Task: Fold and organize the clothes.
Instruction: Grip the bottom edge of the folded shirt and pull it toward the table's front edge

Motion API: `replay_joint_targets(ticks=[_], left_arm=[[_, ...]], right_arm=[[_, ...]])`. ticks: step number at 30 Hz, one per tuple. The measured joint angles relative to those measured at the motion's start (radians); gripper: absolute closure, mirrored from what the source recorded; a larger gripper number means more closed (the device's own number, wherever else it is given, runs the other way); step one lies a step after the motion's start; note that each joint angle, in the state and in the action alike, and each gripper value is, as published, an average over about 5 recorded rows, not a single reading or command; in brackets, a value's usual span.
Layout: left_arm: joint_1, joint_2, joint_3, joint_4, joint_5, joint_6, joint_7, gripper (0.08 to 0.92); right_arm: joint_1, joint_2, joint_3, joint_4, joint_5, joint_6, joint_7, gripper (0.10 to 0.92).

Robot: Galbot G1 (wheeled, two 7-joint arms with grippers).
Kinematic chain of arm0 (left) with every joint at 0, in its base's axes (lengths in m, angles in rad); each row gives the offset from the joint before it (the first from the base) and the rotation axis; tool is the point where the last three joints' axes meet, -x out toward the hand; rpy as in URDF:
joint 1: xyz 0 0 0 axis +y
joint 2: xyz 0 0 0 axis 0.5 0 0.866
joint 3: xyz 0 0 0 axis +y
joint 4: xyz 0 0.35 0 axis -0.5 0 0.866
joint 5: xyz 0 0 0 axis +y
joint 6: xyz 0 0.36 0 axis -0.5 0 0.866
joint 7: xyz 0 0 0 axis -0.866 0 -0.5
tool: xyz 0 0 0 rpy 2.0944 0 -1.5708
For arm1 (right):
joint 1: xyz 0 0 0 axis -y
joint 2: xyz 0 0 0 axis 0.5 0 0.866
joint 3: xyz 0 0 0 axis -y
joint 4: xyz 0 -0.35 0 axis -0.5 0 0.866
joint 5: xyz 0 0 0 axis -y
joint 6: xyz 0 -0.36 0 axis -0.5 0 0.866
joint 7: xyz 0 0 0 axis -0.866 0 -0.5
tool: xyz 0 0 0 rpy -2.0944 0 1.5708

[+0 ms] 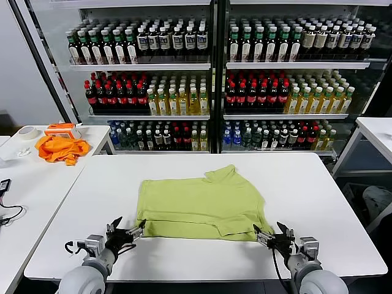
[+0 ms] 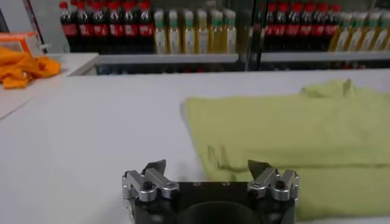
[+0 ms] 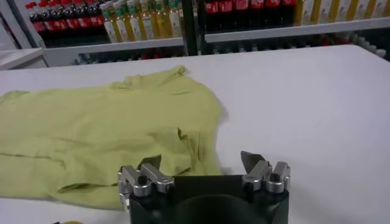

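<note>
**Both hands spread wide at the near edge of a folded T-shirt**

A lime yellow-green T-shirt (image 1: 202, 205) lies flat in the middle of the white desk (image 1: 306, 184), partly folded, its near hem doubled over and one sleeve sticking up at the far edge. The left hand (image 1: 130, 233) sits just off the shirt's near left corner, fingers spread wide with nothing between them. The right hand (image 1: 269, 236) sits at the near right corner, likewise spread wide and empty; from the wrist view one of its fingertips overlaps the hem, though whether it touches the cloth cannot be told. No lettering shows on the upward side of the shirt.

Behind the desk stand glass-fronted coolers (image 1: 211, 73), their shelves packed with rows of bottles: dark ones with white labels up top, red-capped dark drinks and yellow drinks in the middle, mixed smaller bottles below. The labels are too small to read.

On a side desk (image 1: 24, 184) to the left lie a crumpled orange cloth (image 1: 60, 148), an orange-and-white box (image 1: 62, 129) and a roll of tape (image 1: 26, 131). A black cable (image 1: 9, 214) is cut off at the picture's edge.
</note>
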Motion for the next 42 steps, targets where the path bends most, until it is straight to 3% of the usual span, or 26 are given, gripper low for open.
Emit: replay_joint_targets(ticks=[18,25,42], left_arm=[[0.029,-0.011,0.021,-0.034,0.01,0.037,-0.013,0.709],[0.037,-0.019,0.016,-0.046,0.012,0.042,0.0,0.903],[0.22,0.029,-0.092,-0.218,0.022,0.084,0.013,0.918]], right_arm=[[-0.015,0.026,-0.02,-0.027,-0.038,0.059,0.004,0.751],[-0.053,0.03,0.001,0.01,-0.035,0.053,0.0,0.892],[-0.308,0.025,0.078,0.191,-0.092,0.069,0.002,0.899]])
